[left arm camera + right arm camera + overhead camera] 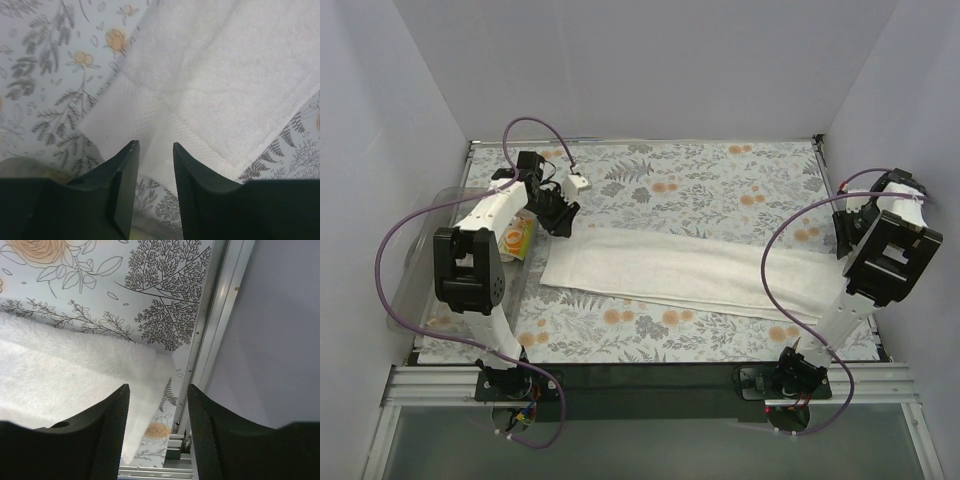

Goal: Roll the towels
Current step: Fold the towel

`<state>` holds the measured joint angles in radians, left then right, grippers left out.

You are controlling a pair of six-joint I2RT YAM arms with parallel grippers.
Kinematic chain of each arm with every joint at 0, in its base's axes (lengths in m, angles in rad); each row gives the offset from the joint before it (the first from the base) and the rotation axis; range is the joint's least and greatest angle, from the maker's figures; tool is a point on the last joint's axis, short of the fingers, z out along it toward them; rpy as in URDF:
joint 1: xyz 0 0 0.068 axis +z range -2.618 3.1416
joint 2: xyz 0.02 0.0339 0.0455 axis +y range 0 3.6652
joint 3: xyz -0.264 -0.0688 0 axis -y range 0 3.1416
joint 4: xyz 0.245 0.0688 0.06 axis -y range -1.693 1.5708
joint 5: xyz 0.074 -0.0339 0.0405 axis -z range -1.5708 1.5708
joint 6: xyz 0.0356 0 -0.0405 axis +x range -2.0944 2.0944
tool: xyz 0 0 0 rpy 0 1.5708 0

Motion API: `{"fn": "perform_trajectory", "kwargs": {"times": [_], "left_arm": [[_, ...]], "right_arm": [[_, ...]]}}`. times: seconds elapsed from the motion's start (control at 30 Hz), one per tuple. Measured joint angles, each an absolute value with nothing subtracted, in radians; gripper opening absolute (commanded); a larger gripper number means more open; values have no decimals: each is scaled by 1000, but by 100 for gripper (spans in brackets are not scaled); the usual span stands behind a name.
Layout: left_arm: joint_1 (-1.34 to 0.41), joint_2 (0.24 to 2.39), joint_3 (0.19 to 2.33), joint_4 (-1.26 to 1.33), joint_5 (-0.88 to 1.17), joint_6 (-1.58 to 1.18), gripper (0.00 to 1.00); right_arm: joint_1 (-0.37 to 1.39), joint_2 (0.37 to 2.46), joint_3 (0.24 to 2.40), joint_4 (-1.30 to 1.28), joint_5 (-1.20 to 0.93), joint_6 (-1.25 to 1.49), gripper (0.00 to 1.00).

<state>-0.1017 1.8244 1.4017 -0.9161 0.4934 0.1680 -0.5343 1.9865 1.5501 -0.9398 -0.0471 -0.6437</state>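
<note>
The large white towel lies flat as a long folded strip across the patterned covering, from left to right. My left gripper hangs over its left end; in the left wrist view the gripper is open just above the towel's corner, with nothing between its fingers. My right gripper is over the right end; in the right wrist view the gripper is open, above the towel's end. A small orange-and-green printed cloth shows beside the left arm, partly hidden by it.
The fern-patterned covering spans the table. A metal rail and the white wall run close on the right of the right gripper. A clear plastic container sits at the table's left edge. Purple cables loop from both arms.
</note>
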Motion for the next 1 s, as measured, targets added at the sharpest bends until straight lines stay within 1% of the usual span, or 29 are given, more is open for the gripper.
{"fn": "perform_trajectory", "kwargs": {"times": [0.07, 0.2, 0.27, 0.37, 0.4, 0.47, 0.5, 0.57, 0.6, 0.73, 0.83, 0.87, 0.93, 0.97, 1.0], "left_arm": [[-102, 1824, 1445, -903, 500, 159, 33], [-104, 1846, 1481, -877, 498, 156, 33], [-107, 1882, 1488, -861, 497, 160, 33], [-112, 1942, 1480, -856, 496, 177, 33], [-112, 1955, 1471, -854, 493, 182, 31], [-115, 1963, 1436, -838, 473, 183, 27], [-115, 1963, 1420, -828, 459, 181, 24], [-118, 1963, 1396, -792, 428, 170, 17], [-120, 1964, 1388, -775, 414, 160, 12], [-124, 1979, 1385, -724, 361, 122, 7], [-126, 1992, 1394, -699, 337, 94, 7], [-128, 2000, 1407, -698, 328, 88, 8], [-130, 2025, 1444, -691, 319, 81, 14], [-130, 2037, 1462, -687, 318, 81, 20], [-130, 2049, 1482, -686, 318, 86, 23]], "right_arm": [[-519, 1958, 1550, -939, -43, -651, 45], [-472, 1897, 1550, -937, -32, -662, 36], [-445, 1882, 1547, -935, -32, -662, 35], [-403, 1874, 1518, -925, -33, -662, 30], [-394, 1874, 1502, -922, -33, -663, 26], [-383, 1874, 1462, -917, -32, -664, 21], [-381, 1875, 1442, -917, -32, -665, 17], [-381, 1877, 1404, -909, -28, -666, 16], [-381, 1882, 1387, -905, -25, -666, 15], [-379, 1956, 1363, -859, -7, -663, 15], [-371, 1993, 1405, -868, 13, -642, 16], [-365, 2009, 1429, -882, 19, -633, 16], [-356, 2046, 1485, -898, 24, -618, 16], [-348, 2061, 1511, -899, 24, -611, 18], [-342, 2073, 1533, -897, 24, -608, 23]]}}
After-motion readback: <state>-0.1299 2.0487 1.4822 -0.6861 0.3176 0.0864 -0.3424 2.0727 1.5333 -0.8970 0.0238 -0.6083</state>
